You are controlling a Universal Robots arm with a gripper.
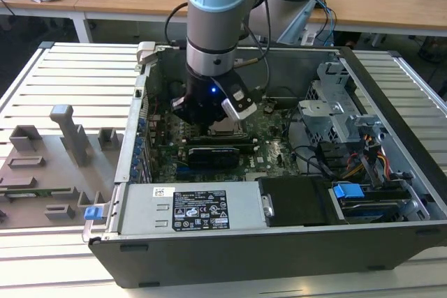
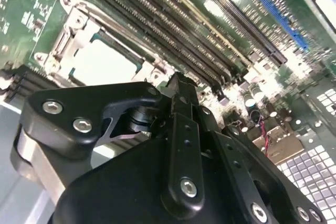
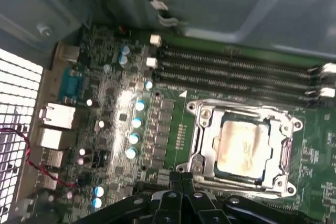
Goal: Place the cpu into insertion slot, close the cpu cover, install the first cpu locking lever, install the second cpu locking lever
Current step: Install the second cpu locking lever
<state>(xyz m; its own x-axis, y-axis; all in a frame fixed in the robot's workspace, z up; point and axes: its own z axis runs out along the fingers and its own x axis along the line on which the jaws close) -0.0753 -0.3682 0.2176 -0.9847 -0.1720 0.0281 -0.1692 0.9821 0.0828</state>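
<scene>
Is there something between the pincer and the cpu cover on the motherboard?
Nothing visible. In the first wrist view the pincer sits just beside the cpu cover, which lies flat around the cpu, with open board between.

The chip [image 3: 242, 148] lies seated in the socket [image 3: 207, 148], with the metal frame [image 3: 286, 153] closed flat around it on the green board [image 3: 173, 129]. The gripper's [image 3: 181, 182] black fingertips [image 3: 173, 199], pressed together, hover just beside the socket's edge.

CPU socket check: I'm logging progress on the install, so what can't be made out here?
- Exterior view: the insertion slot is partly hidden beneath the pincer.
- Both wrist views: the cpu sits framed by the cpu cover; whether the locking levers are latched is too small to tell.
</scene>
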